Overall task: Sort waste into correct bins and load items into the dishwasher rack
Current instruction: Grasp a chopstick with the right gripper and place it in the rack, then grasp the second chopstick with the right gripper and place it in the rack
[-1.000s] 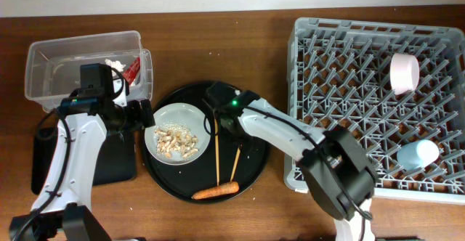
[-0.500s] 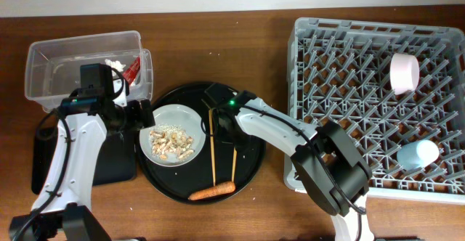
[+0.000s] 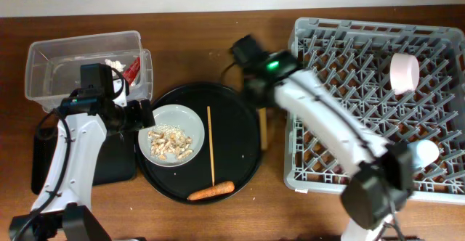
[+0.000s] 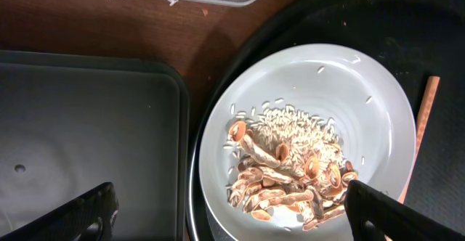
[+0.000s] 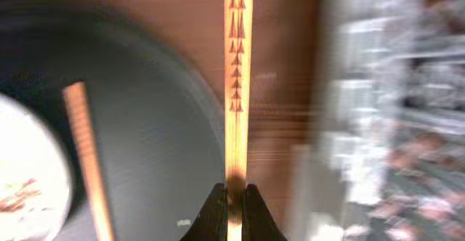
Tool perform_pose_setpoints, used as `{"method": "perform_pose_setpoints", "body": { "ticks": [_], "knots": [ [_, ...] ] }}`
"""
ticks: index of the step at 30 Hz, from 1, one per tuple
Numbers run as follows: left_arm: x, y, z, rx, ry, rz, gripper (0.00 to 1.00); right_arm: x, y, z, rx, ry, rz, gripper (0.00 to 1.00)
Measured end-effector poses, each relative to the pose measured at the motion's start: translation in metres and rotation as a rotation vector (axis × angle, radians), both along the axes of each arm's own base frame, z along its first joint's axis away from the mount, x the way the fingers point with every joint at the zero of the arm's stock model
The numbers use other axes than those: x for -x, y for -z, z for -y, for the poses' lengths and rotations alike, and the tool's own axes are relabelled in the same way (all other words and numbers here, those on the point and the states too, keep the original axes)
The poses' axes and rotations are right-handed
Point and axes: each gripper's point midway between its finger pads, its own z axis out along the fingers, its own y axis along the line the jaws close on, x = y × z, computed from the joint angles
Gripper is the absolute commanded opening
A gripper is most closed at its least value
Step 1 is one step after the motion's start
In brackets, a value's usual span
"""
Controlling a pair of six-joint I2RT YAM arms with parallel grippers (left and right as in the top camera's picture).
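The right gripper (image 5: pixel 231 197) was clenched on one wooden chopstick (image 5: pixel 238 67), pinching it near one end so that most of its length stuck out ahead of the fingers. Overhead, that stick hung over the strip of bare table between the round black tray (image 3: pixel 243 165) and the left wall of the dishwasher rack (image 3: pixel 349 96). The second chopstick (image 3: pixel 211 145) lay flat on the round tray, just right of the plate (image 3: pixel 171 119).

The step in hand looked like carrying the held stick into the rack. To do it well, the long free end should ride above the rack's left wall before coming down. It should then be lowered between the upright pegs at a slant or lying flat, as a thin stick dropped on end could slip through the grid floor. The grip was narrow, so a slow swing would help stop the stick pivoting.

The rack's left and middle cells were free. The pink bowl (image 3: pixel 404 72) and blue cup (image 3: pixel 420 152) sat along its right side, well apart from the entry path.

The left gripper (image 4: pixel 232 215) hung released, jaws wide, above the near left part of the plate and its food bits (image 4: pixel 290 176). It was far enough left to leave the right arm room. The carrot piece (image 3: pixel 211 192) lay near the tray's near rim.
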Motion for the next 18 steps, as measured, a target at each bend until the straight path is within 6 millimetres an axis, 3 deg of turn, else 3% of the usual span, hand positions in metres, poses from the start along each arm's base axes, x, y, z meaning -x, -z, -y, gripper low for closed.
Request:
{"method": "perform_pose_setpoints", "body": {
  "ticks": [2,4,7,12,18],
  "knots": [
    [0.000,0.000,0.000,0.000,0.000,0.000,0.99,-0.003,-0.005,0.053,0.056,0.070,-0.038,0.04],
    [0.000,0.000,0.000,0.000,0.000,0.000,0.99,-0.007,-0.004,0.086,0.071,0.109,-0.068,0.04],
    [0.000,0.000,0.000,0.000,0.000,0.000,0.99,-0.004,0.005,0.100,0.075,0.101,-0.105,0.04],
    [0.000,0.000,0.000,0.000,0.000,-0.001,0.99,0.012,0.050,0.102,0.076,0.091,-0.178,0.05],
    [0.001,0.000,0.000,0.000,0.000,-0.003,0.99,0.018,0.066,0.098,0.051,0.077,-0.203,0.35]
  ]
}}
